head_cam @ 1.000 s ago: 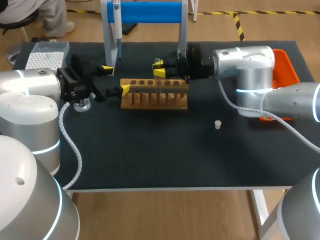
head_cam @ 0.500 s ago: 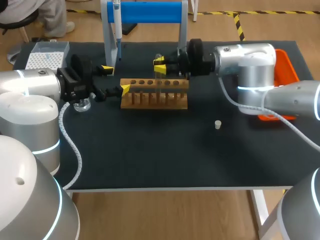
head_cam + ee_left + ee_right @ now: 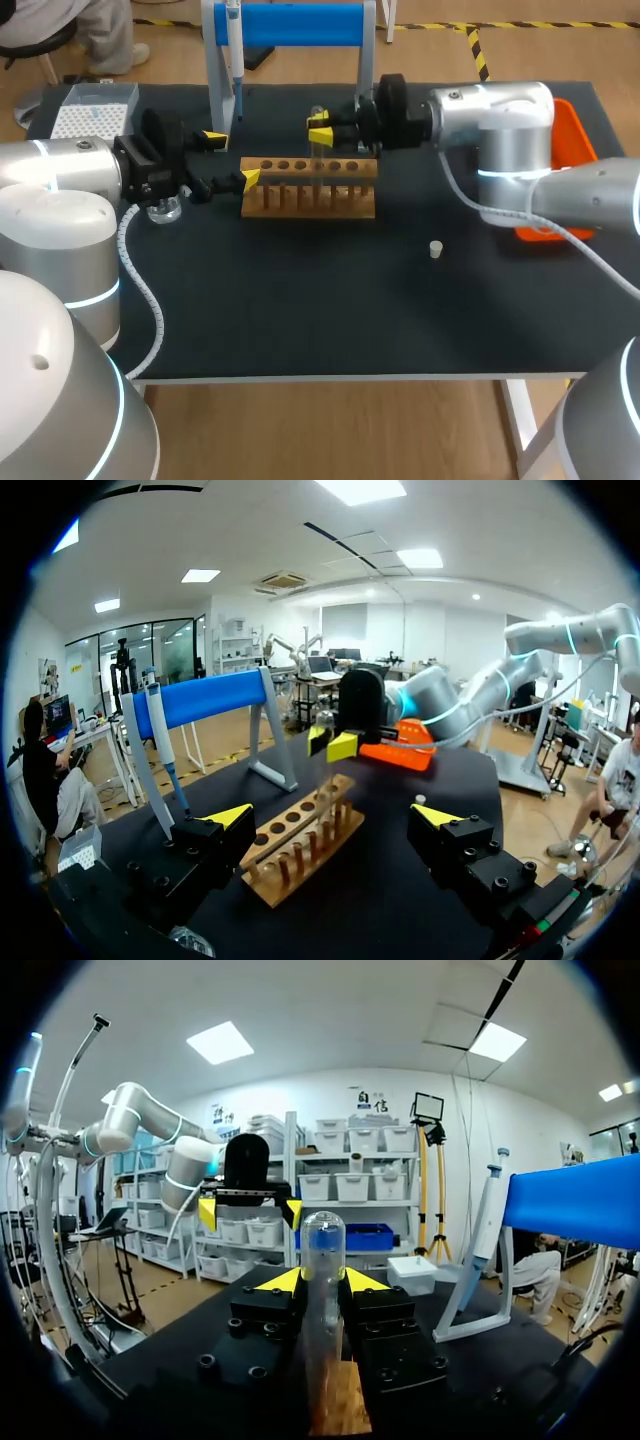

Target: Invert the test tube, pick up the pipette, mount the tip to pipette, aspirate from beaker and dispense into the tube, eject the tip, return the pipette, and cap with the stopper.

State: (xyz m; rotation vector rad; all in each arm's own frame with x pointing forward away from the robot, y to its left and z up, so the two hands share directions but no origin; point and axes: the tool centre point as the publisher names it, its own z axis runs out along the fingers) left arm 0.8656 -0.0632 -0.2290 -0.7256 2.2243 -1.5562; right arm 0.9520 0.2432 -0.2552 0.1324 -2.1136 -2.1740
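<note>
Since one second ago the right gripper [image 3: 320,128] has risen from the top of the wooden rack [image 3: 308,187], carrying the test tube [image 3: 322,1240] upward; the left arm has not shifted. The right gripper's fingers clamp the clear test tube from both sides, upright with its rounded end uppermost. Its lower end sits at the rack's holes just right of centre, and whether it is clear of them cannot be determined. The left gripper [image 3: 333,815] stands wide open at the rack's left end, holding nothing.

The pipette [image 3: 233,60] hangs on the blue stand [image 3: 300,24]. The stopper [image 3: 436,249] lies near-right of the rack. The beaker [image 3: 165,210] is partly hidden under the left arm, contents indiscernible.
</note>
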